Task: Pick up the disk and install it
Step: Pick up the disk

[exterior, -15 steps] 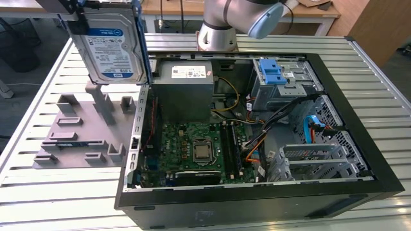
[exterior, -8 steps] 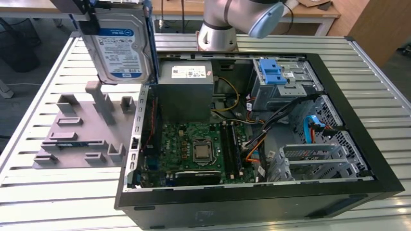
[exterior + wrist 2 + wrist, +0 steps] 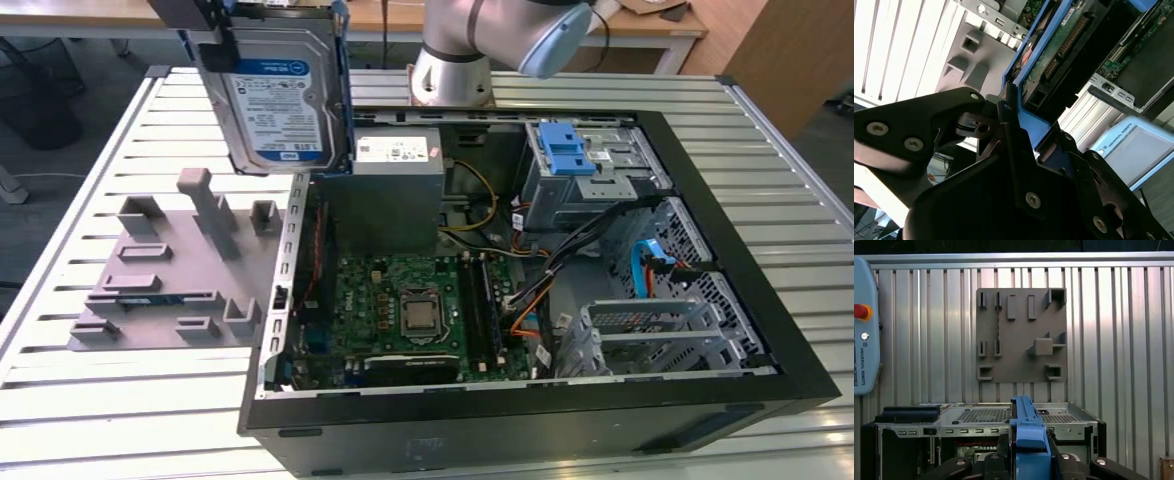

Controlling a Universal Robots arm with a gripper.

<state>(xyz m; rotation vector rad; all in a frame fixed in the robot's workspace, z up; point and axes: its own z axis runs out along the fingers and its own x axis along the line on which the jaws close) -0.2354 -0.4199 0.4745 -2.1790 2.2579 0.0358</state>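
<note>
The gripper (image 3: 1029,467) clamps the blue-framed disk (image 3: 1028,429) edge-on, with the open computer case (image 3: 979,416) just beyond it and a grey fixture plate (image 3: 1014,340) farther off on the slatted tabletop (image 3: 1119,340).

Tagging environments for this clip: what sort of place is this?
Probably a robotics lab workcell for PC assembly: an open computer case on a slatted metal table, a grey fixture plate beside it, and the pincer holding the disk in the air.
</note>
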